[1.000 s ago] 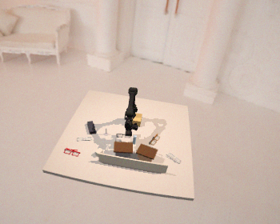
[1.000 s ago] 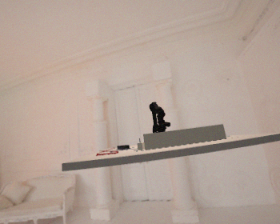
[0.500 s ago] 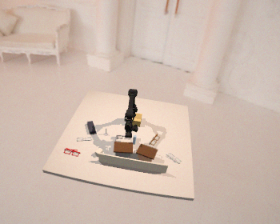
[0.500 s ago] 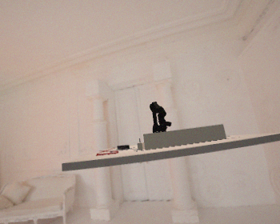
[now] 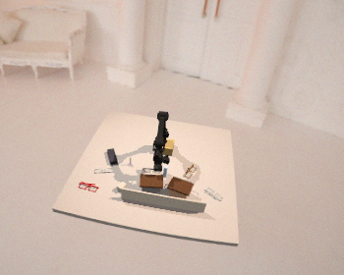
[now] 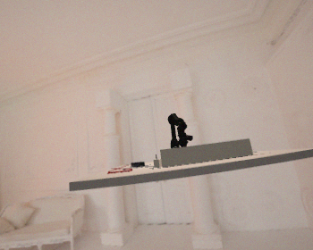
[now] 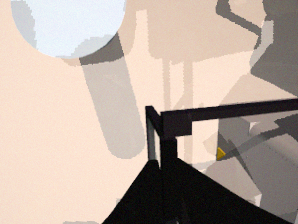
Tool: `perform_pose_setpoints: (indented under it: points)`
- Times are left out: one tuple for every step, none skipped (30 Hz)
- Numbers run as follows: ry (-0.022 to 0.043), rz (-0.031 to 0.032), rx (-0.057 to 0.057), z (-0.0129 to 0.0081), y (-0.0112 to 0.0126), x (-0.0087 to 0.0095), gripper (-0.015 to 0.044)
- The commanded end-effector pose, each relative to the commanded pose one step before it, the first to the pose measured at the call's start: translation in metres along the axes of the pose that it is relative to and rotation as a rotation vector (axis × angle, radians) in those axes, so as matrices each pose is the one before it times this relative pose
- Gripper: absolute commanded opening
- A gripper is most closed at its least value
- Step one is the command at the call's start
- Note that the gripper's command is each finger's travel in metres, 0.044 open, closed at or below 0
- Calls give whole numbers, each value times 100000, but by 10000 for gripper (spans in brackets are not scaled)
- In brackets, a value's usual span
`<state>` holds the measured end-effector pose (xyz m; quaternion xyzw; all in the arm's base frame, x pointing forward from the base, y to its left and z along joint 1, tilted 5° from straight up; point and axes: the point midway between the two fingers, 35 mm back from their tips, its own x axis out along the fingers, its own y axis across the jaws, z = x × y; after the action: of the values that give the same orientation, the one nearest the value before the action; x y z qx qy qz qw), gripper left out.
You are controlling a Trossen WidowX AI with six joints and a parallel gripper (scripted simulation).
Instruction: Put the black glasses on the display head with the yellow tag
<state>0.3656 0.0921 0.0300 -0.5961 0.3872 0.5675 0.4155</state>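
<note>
Evidently, the nearly closed gripper [image 7: 162, 168] grips the black glasses [image 7: 240, 108] by the frame; a yellow tag [image 7: 221, 154] shows beyond them; red glasses [image 5: 88, 187] [image 6: 120, 170] lie well apart on the tabletop [image 5: 87, 201] [image 6: 124, 182].

The glasses frame [image 7: 240, 109] looks like smooth, matt black plastic.

Red glasses [image 5: 88, 187] [image 6: 120, 170]; brown blocks [image 5: 151, 181]; grey panel [image 5: 161, 200] [image 6: 207, 153]; yellow block [image 5: 169, 147]; black arm [image 5: 161, 132] [image 6: 173, 129].

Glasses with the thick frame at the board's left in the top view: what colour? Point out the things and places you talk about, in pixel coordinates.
Red [image 5: 88, 187] [image 6: 120, 170]; top view.
</note>
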Motion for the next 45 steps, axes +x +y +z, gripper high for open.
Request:
perform_pose_setpoints:
  points:
    - [176,1212,458,-12,-446,417,0]
    - [0,-12,0,1,-150,9,0]
    - [0,-11,0,0,-149,8,0]
    - [0,-11,0,0,-149,8,0]
    - [0,-12,0,0,-150,8,0]
    - [0,-11,0,-1,-148,45,0]
    - [0,-11,0,0,-147,37,0]
    - [0,-12,0,0,-148,32,0]
    - [0,-12,0,0,-150,28,0]
    - [0,-12,0,0,-151,24,0]
    - [0,-12,0,0,-151,22,0]
    - [0,-12,0,0,-151,20,0]
    - [0,-12,0,0,-151,18,0]
    - [0,-12,0,0,-151,17,0]
    - [0,-11,0,0,-145,15,0]
    - [0,-12,0,0,-156,16,0]
    - [0,-11,0,0,-138,15,0]
    - [0,-11,0,0,-149,16,0]
    - [0,-9,0,0,-120,12,0]
    - [0,-9,0,0,-117,11,0]
    - [0,-7,0,0,-85,8,0]
    - [0,-5,0,0,-64,5,0]
    - [0,-4,0,0,-51,4,0]
    - [0,-3,0,0,-42,3,0]
    - [0,-4,0,0,-55,4,0]
    - [0,-3,0,0,-36,2,0]
    - [0,-2,0,0,-26,2,0]
    - [0,-2,0,0,-22,1,0]
    - [0,-1,0,0,-19,2,0]
    - [0,-1,0,0,-15,3,0]
    - [0,-1,0,0,-13,4,0]
    - [0,-1,0,0,-11,3,0]
    - [0,-1,0,0,-17,3,0]
    - [0,0,0,0,0,0,0]
    - [0,-1,0,0,-8,2,0]
    - [0,-1,0,0,-8,2,0]
    - [0,-1,0,0,-10,7,0]
    - [0,0,0,0,0,0,0]
    - [0,-64,0,0,-1,1,0]
    - [0,-136,0,0,-3,3,0]
    - [0,-6,0,0,4,6,0]
    - [0,-12,0,0,7,10,0]
    - [0,-17,0,0,10,15,0]
    - [0,-24,0,-1,14,20,0]
    - [0,-26,0,-1,17,24,0]
